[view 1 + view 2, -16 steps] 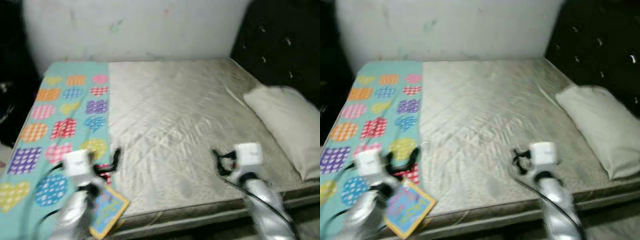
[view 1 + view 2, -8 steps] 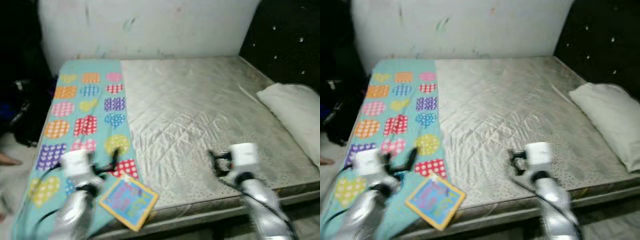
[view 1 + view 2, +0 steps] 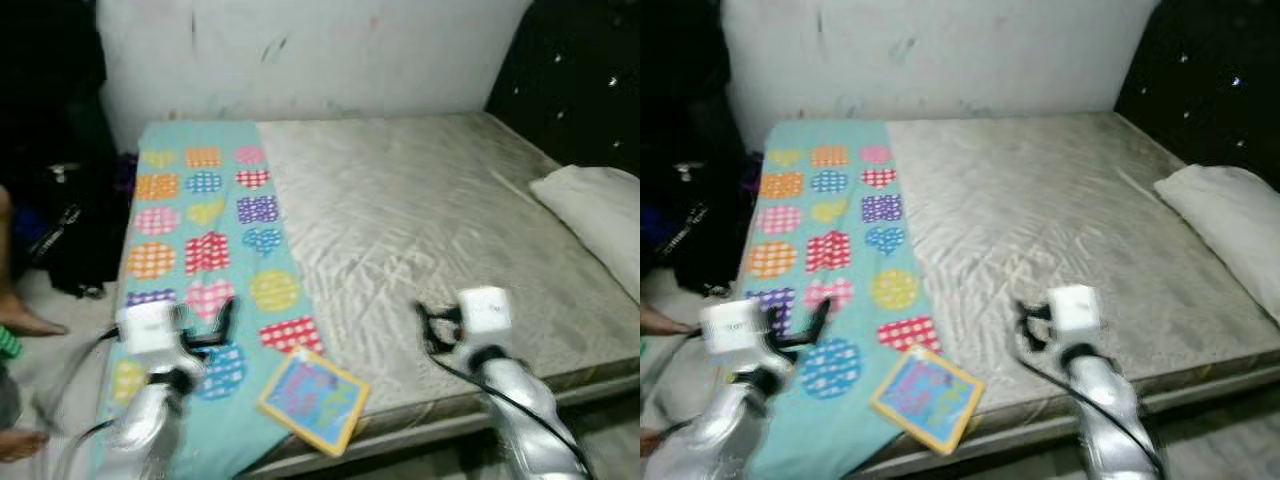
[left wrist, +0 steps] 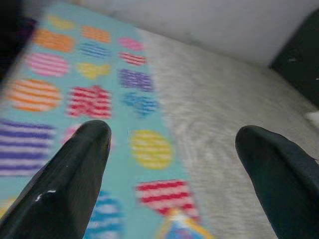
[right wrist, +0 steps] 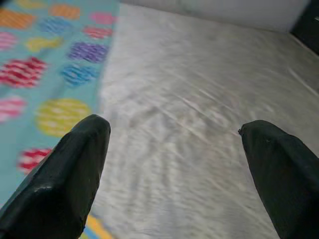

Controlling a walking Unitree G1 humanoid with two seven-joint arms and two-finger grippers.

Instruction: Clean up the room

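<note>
A colourful picture book (image 3: 313,400) lies at the near edge of the bed, half on a teal blanket (image 3: 200,215) printed with coloured hearts and half on the bare grey mattress (image 3: 420,210). A white pillow (image 3: 595,215) rests at the bed's right side. My left gripper (image 3: 215,325) is open above the blanket, just left of the book. My right gripper (image 3: 428,325) is open above the mattress, right of the book. In the left wrist view the gripper (image 4: 174,137) holds nothing, and the same goes for the gripper (image 5: 177,130) in the right wrist view.
A black tufted headboard (image 3: 580,90) stands at the right and a pale wall (image 3: 300,50) runs behind the bed. Dark bags (image 3: 60,230) sit on the floor at the left. A person's bare feet (image 3: 20,320) are on the floor at the far left.
The camera has swung left, so the bed sits further right in view. The book shows fully and a person's feet have come into view. Both grippers stay open in front.
</note>
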